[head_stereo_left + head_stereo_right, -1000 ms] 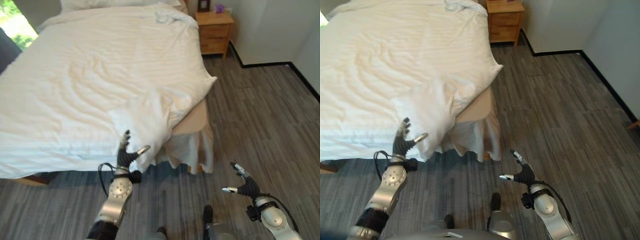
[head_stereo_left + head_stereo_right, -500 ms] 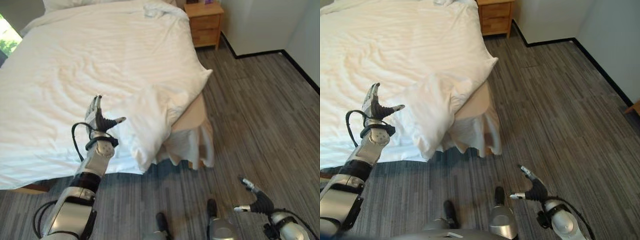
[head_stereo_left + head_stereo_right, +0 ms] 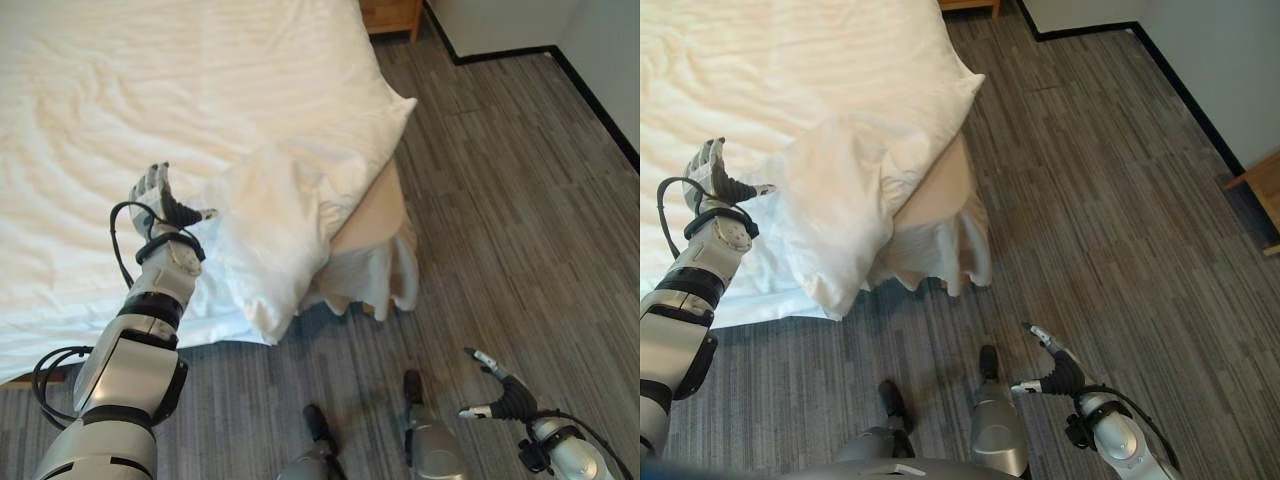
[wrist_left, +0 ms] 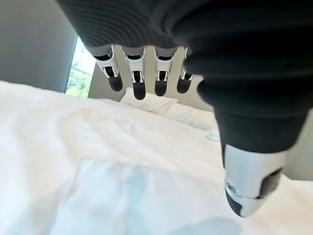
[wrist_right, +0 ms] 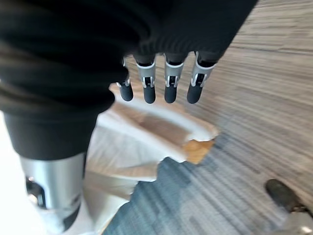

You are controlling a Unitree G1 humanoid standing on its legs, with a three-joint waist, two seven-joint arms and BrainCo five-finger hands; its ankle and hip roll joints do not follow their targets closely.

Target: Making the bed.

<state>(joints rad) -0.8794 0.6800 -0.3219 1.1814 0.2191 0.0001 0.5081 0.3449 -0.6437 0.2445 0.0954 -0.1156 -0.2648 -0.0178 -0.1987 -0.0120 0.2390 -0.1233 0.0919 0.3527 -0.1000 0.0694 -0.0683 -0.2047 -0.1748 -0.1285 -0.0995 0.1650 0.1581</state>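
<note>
A white striped duvet (image 3: 190, 110) covers the bed, with a bunched fold (image 3: 275, 225) hanging over the foot corner. Below that fold the mattress side (image 3: 365, 215) and a pale bed skirt (image 3: 375, 285) are bare. My left hand (image 3: 160, 200) is raised over the duvet just left of the fold, fingers straight and thumb out, holding nothing. In the left wrist view its fingers (image 4: 139, 81) hover above the white cloth. My right hand (image 3: 500, 398) hangs low over the floor at the lower right, open and empty.
A wooden nightstand (image 3: 392, 14) stands beyond the bed's far right corner. Grey plank floor (image 3: 510, 200) stretches right of the bed to a white wall with a dark skirting board (image 3: 595, 110). A wooden furniture corner (image 3: 1262, 190) juts in at the right edge.
The camera has tilted down and closer to the bed. My left hand moved forward and left over the duvet. The right hand stayed low over the floor.
</note>
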